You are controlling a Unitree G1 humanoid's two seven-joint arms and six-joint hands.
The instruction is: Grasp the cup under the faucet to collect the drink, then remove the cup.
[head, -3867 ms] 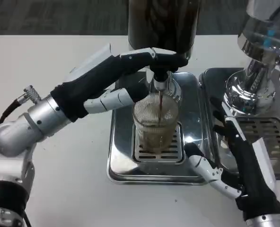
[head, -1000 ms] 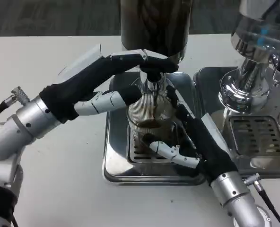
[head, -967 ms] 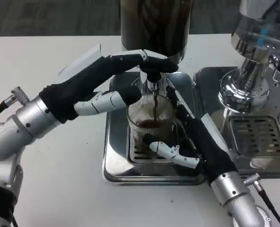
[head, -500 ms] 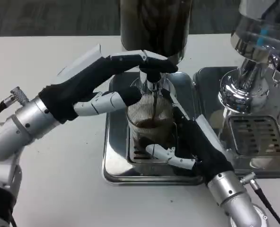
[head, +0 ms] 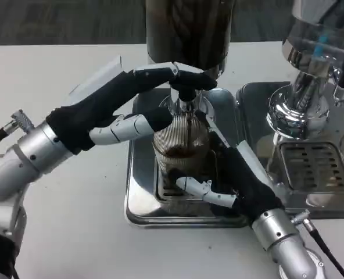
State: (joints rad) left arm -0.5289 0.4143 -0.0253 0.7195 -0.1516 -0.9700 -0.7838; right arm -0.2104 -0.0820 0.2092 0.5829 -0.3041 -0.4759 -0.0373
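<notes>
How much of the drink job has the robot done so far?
Partly done. The ribbed cup sits on the drip tray under the faucet, with dark drink in it. The left robot hand is at the faucet, and the right robot hand wraps the cup. Left to do: take the cup away.

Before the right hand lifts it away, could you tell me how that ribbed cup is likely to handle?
The ribbed cup looks clear and rigid, so probably stiff. Dark drink fills its lower part, so jerking could slosh it. The right hand wraps its side; ribs may help grip.
</notes>
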